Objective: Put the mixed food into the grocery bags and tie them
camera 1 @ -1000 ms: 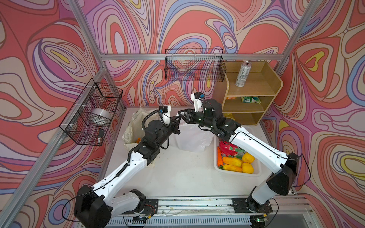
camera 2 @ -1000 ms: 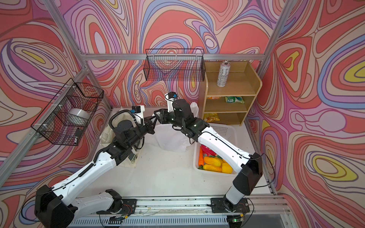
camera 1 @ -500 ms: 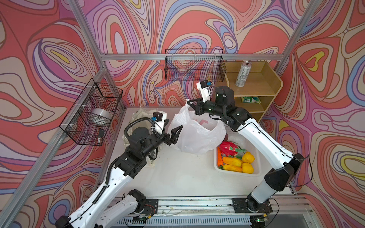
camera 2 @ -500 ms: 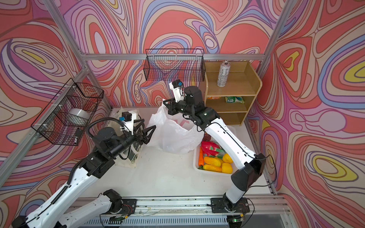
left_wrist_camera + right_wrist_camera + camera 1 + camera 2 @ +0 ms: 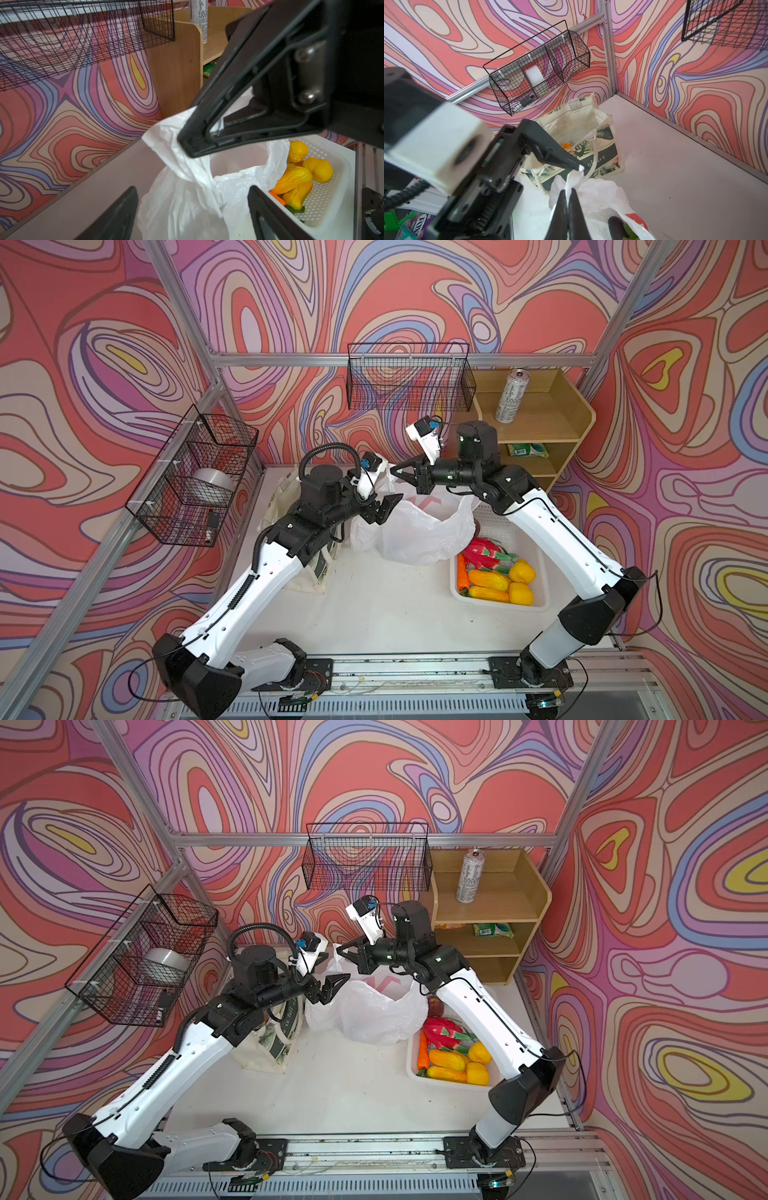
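In both top views the white plastic grocery bag point(image 5: 419, 526) point(image 5: 370, 1011) stands mid-table with its mouth open. My right gripper point(image 5: 397, 470) point(image 5: 568, 199) is shut on one of its loop handles and holds it up. My left gripper point(image 5: 388, 508) point(image 5: 193, 207) is open just left of the bag, its fingers point(image 5: 128, 216) straddling crumpled plastic without gripping. A dark eggplant point(image 5: 616, 226) lies inside the bag. The cream canvas tote point(image 5: 270, 1048) point(image 5: 581, 133) stands under my left arm. Dragon fruit point(image 5: 482, 549), a carrot point(image 5: 462, 572) and yellow vegetables point(image 5: 519, 572) fill the white basket point(image 5: 498, 605).
A wooden shelf point(image 5: 552, 423) at the back right holds a silver can point(image 5: 512, 396) and a green snack packet point(image 5: 525, 449). Black wire baskets hang on the back wall point(image 5: 409, 377) and left wall point(image 5: 195, 477). Snack packets point(image 5: 415, 224) lie below my left arm.
My left gripper let go of the bag, opened, pulled away to the left, then came back beside the bag. My right gripper closed on the handle and lifted it, opening the bag.
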